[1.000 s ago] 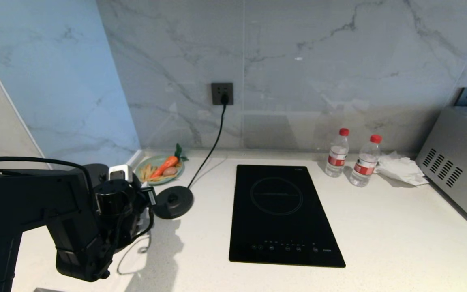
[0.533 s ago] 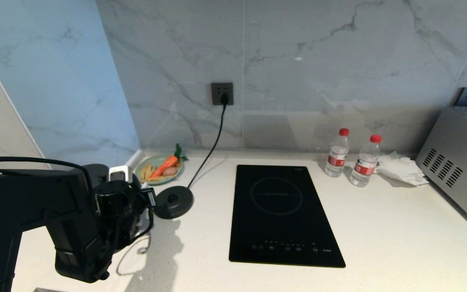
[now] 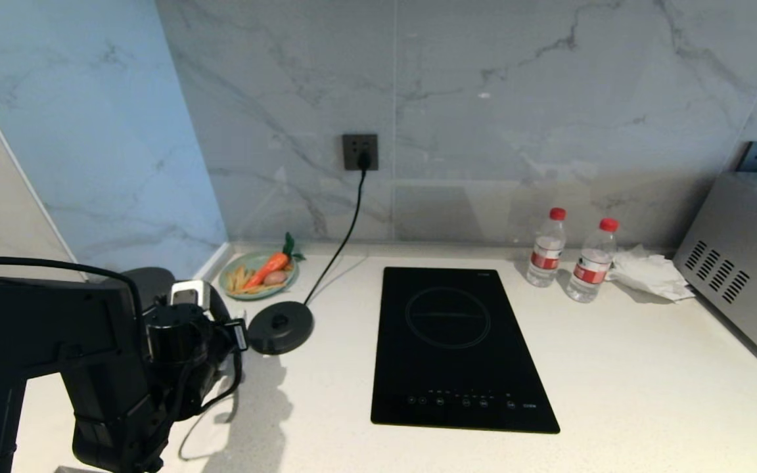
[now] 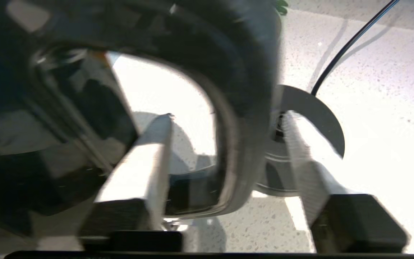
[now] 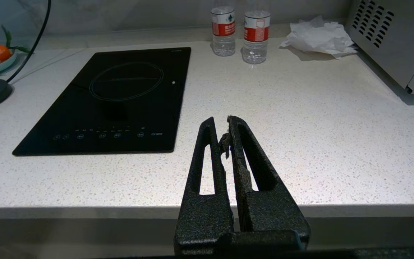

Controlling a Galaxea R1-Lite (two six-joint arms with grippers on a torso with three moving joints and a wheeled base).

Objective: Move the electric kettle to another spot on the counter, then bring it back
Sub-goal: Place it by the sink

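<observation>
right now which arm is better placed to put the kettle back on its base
Left. The left gripper straddles the kettle handle, beside the base. The right gripper sits shut near the counter front edge.

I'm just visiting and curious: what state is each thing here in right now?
Kettle: off its base, handle between the left hand's fingers.
Left hand: open, not gripping.
Right hand: shut, empty.
Base: bare, cord plugged into the socket.
Hob: no lights showing, nothing on it.
Two bottles: upright, capped.
</observation>
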